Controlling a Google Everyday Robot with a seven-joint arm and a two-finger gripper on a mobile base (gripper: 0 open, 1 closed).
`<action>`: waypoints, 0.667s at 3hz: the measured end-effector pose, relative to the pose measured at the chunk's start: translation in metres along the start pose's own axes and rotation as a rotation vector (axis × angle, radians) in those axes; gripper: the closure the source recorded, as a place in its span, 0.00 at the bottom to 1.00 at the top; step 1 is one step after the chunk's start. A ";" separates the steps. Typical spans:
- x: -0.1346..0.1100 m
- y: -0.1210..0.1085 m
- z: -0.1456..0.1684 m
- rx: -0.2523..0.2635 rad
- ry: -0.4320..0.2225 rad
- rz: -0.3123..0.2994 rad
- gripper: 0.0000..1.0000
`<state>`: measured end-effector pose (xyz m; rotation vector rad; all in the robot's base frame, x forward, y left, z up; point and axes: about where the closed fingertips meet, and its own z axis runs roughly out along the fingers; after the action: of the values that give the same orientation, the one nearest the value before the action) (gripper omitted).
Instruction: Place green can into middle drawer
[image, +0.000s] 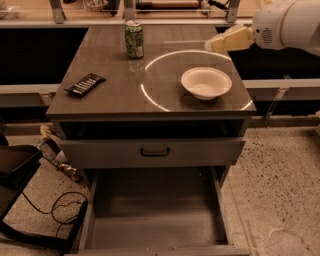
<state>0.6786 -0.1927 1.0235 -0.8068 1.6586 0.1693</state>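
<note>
Grey tabletop (110, 95) | green can (134, 39) upright near back edge, untouched | gripper (216, 45) hovers beyond white bowl (206, 82), carrying nothing, opening cannot tell | step: reaching; next: cross left, straddle can | middle drawer (155, 222) open below

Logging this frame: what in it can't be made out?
Camera view, one item per line:
The pincer hangs over the back right corner of the table; its arm is cut off by the right edge.
The green can: print too small to read.
The open drawer: front cut by the bottom edge.
The flat black thing: too small to identify.
The gap under the tabletop: lost in shadow.
</note>
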 end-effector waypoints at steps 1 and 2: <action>-0.010 0.012 0.034 -0.010 -0.069 0.047 0.00; -0.022 0.022 0.072 -0.045 -0.099 0.059 0.00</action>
<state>0.7245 -0.1296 1.0169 -0.7717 1.5908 0.2836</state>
